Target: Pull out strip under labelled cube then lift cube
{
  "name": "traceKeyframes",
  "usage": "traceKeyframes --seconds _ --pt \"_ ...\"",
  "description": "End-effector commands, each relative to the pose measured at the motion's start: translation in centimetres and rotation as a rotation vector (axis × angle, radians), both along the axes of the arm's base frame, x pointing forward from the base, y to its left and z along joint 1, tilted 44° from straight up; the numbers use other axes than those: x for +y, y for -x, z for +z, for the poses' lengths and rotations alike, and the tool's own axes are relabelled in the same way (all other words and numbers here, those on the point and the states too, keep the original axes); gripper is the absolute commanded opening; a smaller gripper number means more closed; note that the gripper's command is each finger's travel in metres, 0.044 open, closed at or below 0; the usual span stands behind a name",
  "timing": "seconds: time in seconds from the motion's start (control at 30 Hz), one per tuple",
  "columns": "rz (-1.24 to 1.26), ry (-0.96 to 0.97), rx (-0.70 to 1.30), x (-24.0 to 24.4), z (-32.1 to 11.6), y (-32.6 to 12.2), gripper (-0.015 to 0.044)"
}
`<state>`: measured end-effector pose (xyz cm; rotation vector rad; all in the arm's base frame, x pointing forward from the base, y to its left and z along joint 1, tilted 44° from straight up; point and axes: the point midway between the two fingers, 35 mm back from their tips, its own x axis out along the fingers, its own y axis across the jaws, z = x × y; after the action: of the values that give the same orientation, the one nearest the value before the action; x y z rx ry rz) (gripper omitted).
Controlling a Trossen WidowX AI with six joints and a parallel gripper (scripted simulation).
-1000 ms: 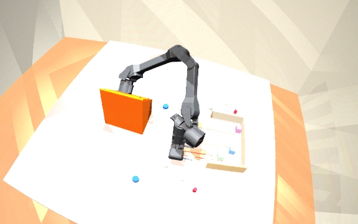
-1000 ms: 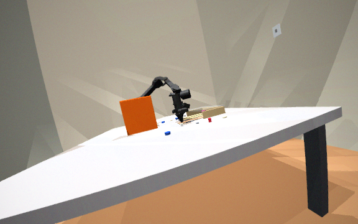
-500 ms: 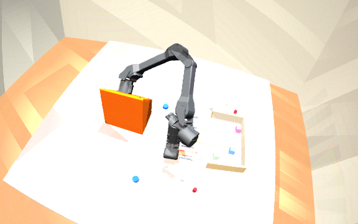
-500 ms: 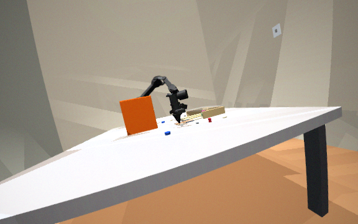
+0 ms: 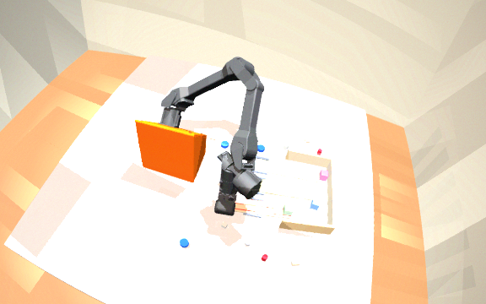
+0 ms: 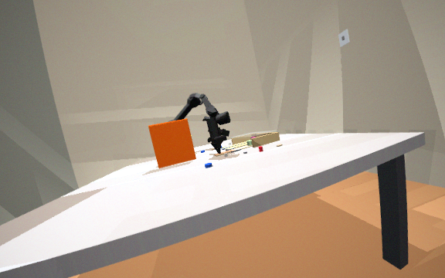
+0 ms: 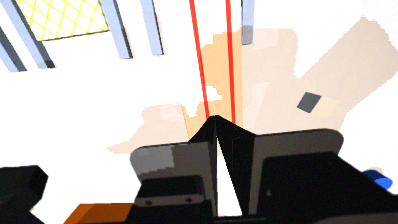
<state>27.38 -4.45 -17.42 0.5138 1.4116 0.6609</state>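
My gripper (image 5: 224,208) (image 6: 219,152) (image 7: 214,119) is shut and points down, its fingertips at the near end of a tan strip with two red lines (image 5: 240,208) (image 6: 222,154) (image 7: 217,65). The strip shows on both sides of the tips, with nothing visible between the fingers. It reaches out past the rail ends. A pale green cube (image 5: 288,209) (image 6: 249,143) is at the open side of the box, in line with this strip. A blue cube (image 5: 315,205) and a pink cube (image 5: 324,175) are inside the box. No label is readable on any cube.
The low tan box (image 5: 308,229) (image 6: 266,139) stands beyond the rails (image 7: 247,22). A yellow crosshatched strip (image 7: 67,17) lies to the left in the wrist view. An orange panel (image 5: 167,152) (image 6: 172,143) stands near the arm base. Blue discs (image 5: 184,243) and red pieces (image 5: 264,257) are scattered around.
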Motion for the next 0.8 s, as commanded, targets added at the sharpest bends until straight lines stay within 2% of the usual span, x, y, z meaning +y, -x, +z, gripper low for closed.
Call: traceKeyframes --seconds 0.0,0.77 --pt "0.013 -0.003 0.025 0.5 -0.2 1.5 0.0000" --pt "0.013 -0.002 0.026 0.3 -0.5 4.8 0.0000"
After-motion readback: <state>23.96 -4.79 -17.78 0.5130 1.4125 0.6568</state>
